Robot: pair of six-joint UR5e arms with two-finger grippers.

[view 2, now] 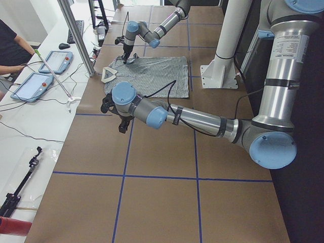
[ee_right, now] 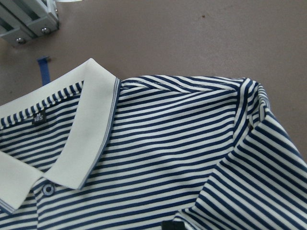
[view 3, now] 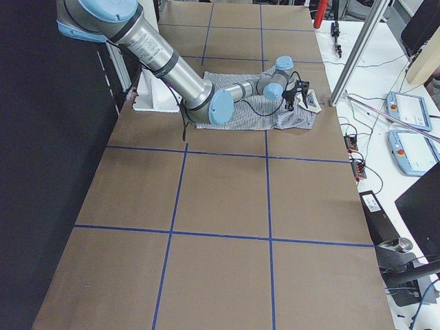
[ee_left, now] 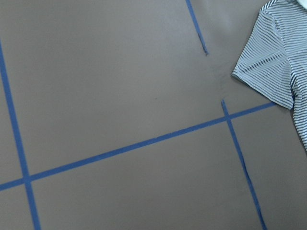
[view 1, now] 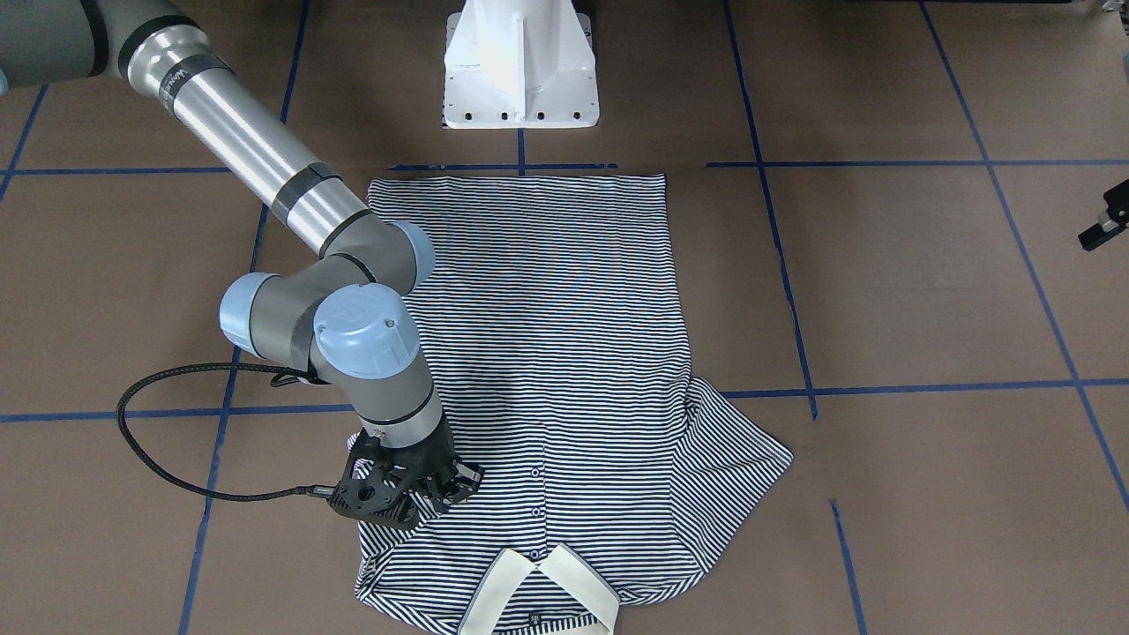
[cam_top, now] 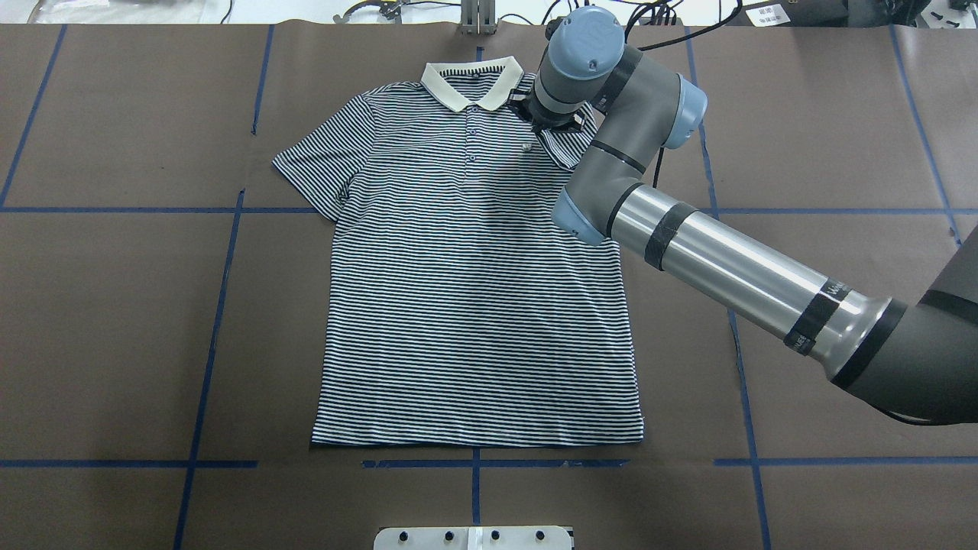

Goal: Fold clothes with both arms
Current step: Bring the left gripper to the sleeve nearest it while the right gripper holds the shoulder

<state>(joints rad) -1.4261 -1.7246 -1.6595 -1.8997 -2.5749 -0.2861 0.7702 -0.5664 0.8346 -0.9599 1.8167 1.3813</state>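
Observation:
The navy-and-white striped polo shirt (cam_top: 474, 305) lies flat and face up on the brown table, with its cream collar (cam_top: 474, 80) at the far edge. One sleeve (cam_top: 313, 172) is spread out. The other sleeve (cam_top: 567, 145) is folded in over the chest. My right gripper (view 1: 445, 489) is down on that folded sleeve. The right wrist view shows a single dark fingertip (ee_right: 172, 225) at the sleeve's fold, so the jaws look shut on it. My left gripper (view 2: 121, 124) hovers over bare table beyond the spread sleeve (ee_left: 273, 62). Its fingers are spread wide open.
The white pedestal base (view 1: 520, 70) stands at the shirt's hem side. Blue tape lines (cam_top: 229, 252) grid the table. A side bench beyond the collar edge holds tablets (view 2: 35, 83) and cables, with a metal post (view 2: 76, 35) and a person's arm (view 2: 12, 50) there.

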